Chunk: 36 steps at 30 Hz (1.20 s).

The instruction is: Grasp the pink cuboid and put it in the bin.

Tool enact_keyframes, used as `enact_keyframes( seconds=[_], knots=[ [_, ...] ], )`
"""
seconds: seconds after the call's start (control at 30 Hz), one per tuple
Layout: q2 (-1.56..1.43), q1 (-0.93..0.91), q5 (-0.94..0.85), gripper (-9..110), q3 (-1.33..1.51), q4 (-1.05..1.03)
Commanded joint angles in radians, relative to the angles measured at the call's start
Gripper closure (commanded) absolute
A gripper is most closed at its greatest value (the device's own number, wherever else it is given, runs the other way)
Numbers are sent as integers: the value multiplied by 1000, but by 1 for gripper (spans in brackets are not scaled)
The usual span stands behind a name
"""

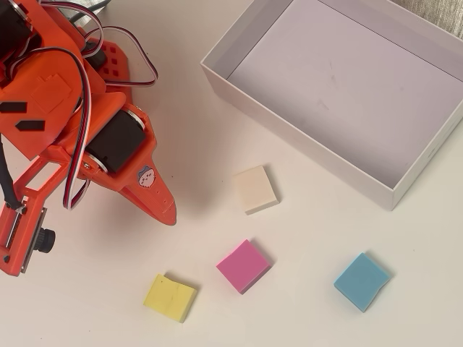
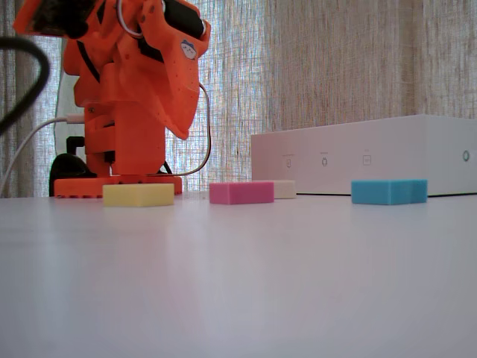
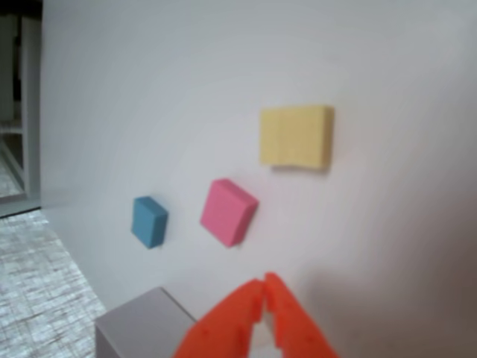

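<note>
Hovering above the surface, orange pincer pressed together and empty — pink cuboid lying just ahead of its tips in the wrist view, bin well apart

The orange arm is folded over its base at the left of the overhead view, with its gripper pointing down and rightward — raised above the table. In the wrist view the fingertips meet — jaws closed, holding nothing.
</note>
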<state>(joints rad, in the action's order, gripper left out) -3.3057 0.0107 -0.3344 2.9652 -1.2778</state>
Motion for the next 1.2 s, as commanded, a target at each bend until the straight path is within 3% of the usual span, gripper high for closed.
enact_keyframes(
  seconds=[0.0,0.6,0.7,1.17],
  knots=[
    [-3,12,-14,110,-5,-5],
    [-3,-5,-14,109,-5,0],
    [23,-31,-52,104,-29,0],
    [555,-17,-15,82,-907,-49]
  ],
)
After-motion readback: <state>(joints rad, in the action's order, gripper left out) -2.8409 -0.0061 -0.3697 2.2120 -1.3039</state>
